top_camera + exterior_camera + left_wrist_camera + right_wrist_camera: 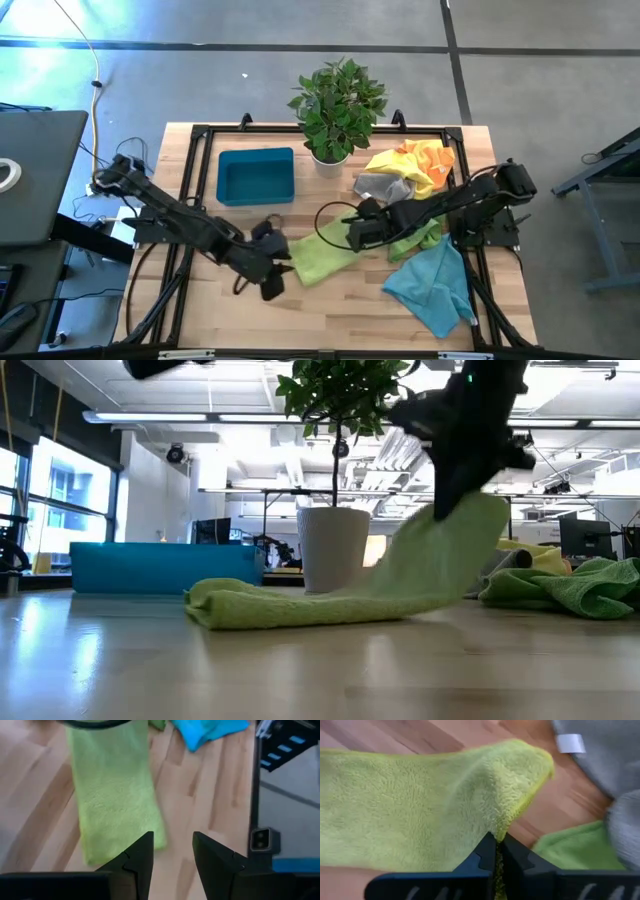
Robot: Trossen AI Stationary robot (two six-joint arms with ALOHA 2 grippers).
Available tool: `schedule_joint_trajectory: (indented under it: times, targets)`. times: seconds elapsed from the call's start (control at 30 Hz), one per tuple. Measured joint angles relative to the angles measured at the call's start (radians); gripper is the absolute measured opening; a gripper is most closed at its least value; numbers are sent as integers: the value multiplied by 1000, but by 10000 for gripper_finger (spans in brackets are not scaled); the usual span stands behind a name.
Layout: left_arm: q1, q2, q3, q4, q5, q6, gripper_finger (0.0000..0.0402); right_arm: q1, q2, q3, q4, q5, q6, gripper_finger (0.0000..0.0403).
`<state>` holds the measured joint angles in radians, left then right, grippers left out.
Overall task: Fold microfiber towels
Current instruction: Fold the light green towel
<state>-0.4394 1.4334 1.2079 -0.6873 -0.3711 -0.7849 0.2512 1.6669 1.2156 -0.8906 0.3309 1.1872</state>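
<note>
The right tool (496,851), pinched shut on the lime green towel's (322,257) edge, lifts it mid-fold; next, carry it across. The left tool (172,855) hovers half-open, empty.

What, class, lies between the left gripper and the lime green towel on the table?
Nothing visible does. The left gripper is open just off the near end of the lime green towel, with only bare wood between them. The right gripper is shut on the towel's other end, lifting it.
</note>
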Motion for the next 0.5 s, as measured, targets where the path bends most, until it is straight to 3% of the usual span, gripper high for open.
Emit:
schedule_joint_trajectory:
  times: [0.3,0.5]
  targets:
    - [-83,-204,-3,-203,-143,-7,126,9,224,286,-32,-25,20,0]
    - [-136,-267,0,-233,-179,-24,126,13,414,528,-68,-54,7,0]
